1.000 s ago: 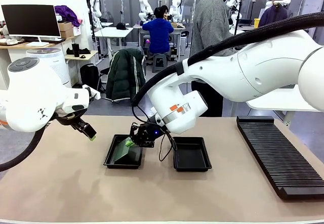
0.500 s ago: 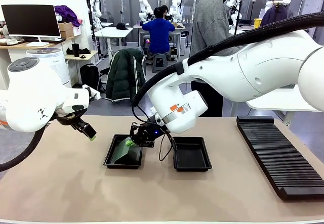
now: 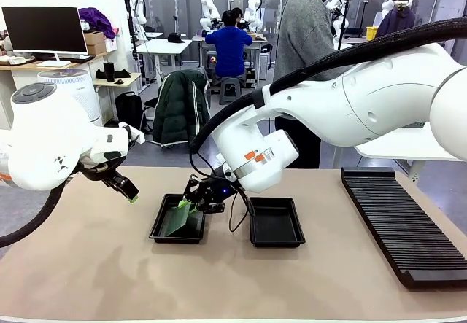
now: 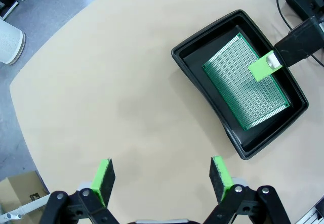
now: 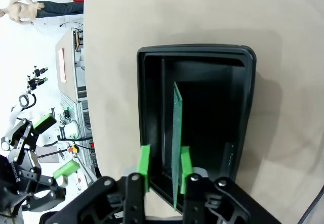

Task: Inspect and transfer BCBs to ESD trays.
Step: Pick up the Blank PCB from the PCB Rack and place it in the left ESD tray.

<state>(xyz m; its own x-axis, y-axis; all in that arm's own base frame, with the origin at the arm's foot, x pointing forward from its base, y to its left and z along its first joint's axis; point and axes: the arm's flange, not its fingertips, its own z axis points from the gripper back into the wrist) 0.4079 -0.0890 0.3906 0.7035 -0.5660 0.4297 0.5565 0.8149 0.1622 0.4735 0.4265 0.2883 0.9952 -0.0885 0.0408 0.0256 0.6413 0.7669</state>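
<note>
Right wrist view: the circuit board [image 5: 176, 128] is seen edge-on between the parted jaws of the right gripper [image 5: 164, 153], unclamped, its long axis along the tray [image 5: 197, 49]; the left gripper [image 4: 162, 176] is held wide, empty, farther off.

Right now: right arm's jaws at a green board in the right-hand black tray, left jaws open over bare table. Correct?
No. The front view shows the board in the left tray; the right tray holds none. The rest stands.

A: Can you read any words or numbers here?
B: No, none. The print on the brown cardboard box [image 4: 14, 204] on the floor is too small for reading.
</note>
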